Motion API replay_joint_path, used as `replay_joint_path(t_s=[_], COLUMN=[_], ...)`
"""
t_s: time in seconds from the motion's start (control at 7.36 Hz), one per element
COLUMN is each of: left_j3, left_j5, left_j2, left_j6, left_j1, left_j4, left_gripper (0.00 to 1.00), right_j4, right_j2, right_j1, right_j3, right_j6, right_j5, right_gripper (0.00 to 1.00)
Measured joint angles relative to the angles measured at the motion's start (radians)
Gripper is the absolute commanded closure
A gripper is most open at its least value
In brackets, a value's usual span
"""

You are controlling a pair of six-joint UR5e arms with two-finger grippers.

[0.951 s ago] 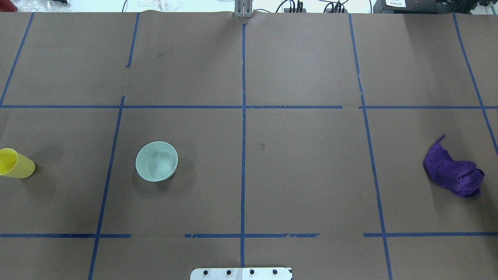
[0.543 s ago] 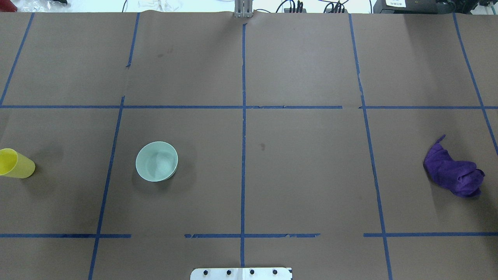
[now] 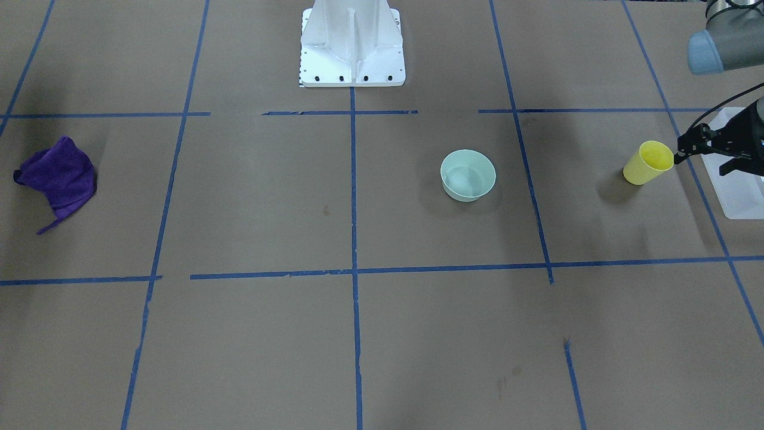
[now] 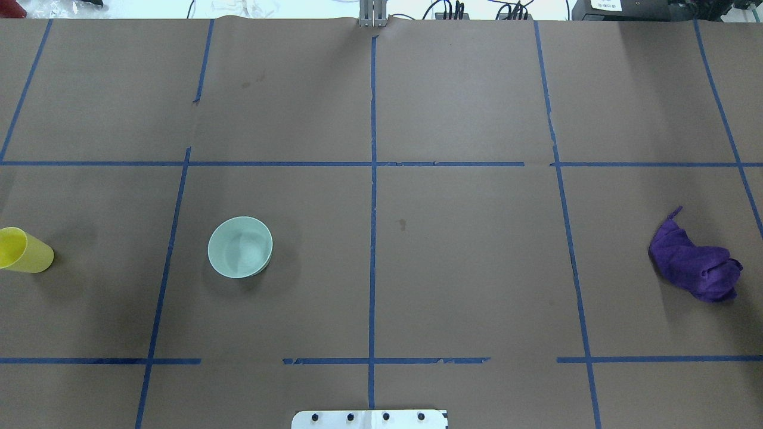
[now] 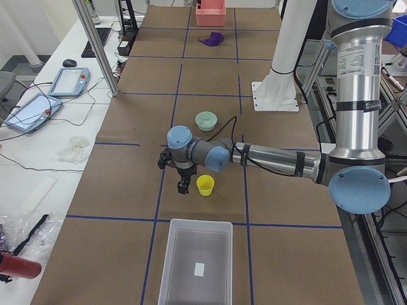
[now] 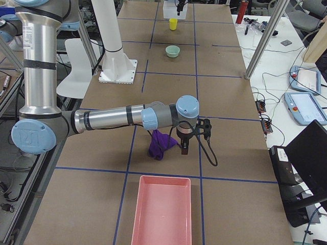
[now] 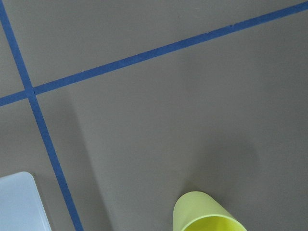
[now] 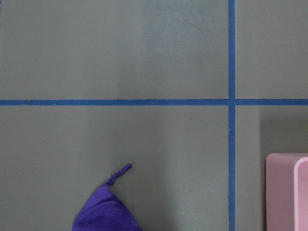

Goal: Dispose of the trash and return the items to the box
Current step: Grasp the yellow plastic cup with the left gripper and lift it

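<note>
The yellow cup [image 3: 647, 162] stands upright near the table's left end; it also shows in the overhead view [image 4: 24, 250] and the left wrist view [image 7: 209, 216]. My left gripper [image 3: 699, 162] hovers right beside it, between the cup and the box [image 3: 740, 191], and looks open and empty. The mint-green bowl [image 3: 468, 174] sits upright toward the middle, also seen overhead [image 4: 240, 246]. The frosted white box [image 5: 197, 267] looks empty. My right gripper [image 6: 184, 148] hangs just beside the purple cloth [image 6: 161, 145]; it is open.
The purple cloth [image 4: 694, 268] lies crumpled near the table's right end. A pink tray [image 6: 161, 214] stands at that end, past the cloth. The white robot pedestal [image 3: 352, 54] stands at the robot's edge of the table. Blue tape lines grid the brown tabletop.
</note>
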Motion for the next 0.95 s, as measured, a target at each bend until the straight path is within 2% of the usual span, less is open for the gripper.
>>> replay_joint_path(t_s=[0.27, 0.68, 0.95], left_j3=[0.031, 0.035, 0.042], left_j5=[0.009, 0.003, 0.005], left_j2=[0.040, 0.066, 0.067], left_j6=[-0.019, -0.020, -0.020], left_j1=[0.045, 0.082, 0.116], left_j4=[-0.111, -0.134, -0.136], left_gripper=[0.00, 0.00, 0.07], right_j4=[0.001, 0.001, 0.000], right_j2=[0.003, 0.004, 0.004], right_j1=[0.000, -0.001, 0.000], right_j3=[0.006, 0.011, 0.011], right_j6=[-0.003, -0.004, -0.003], right_j5=[-0.002, -0.001, 0.000], right_gripper=[0.00, 0.00, 0.00])
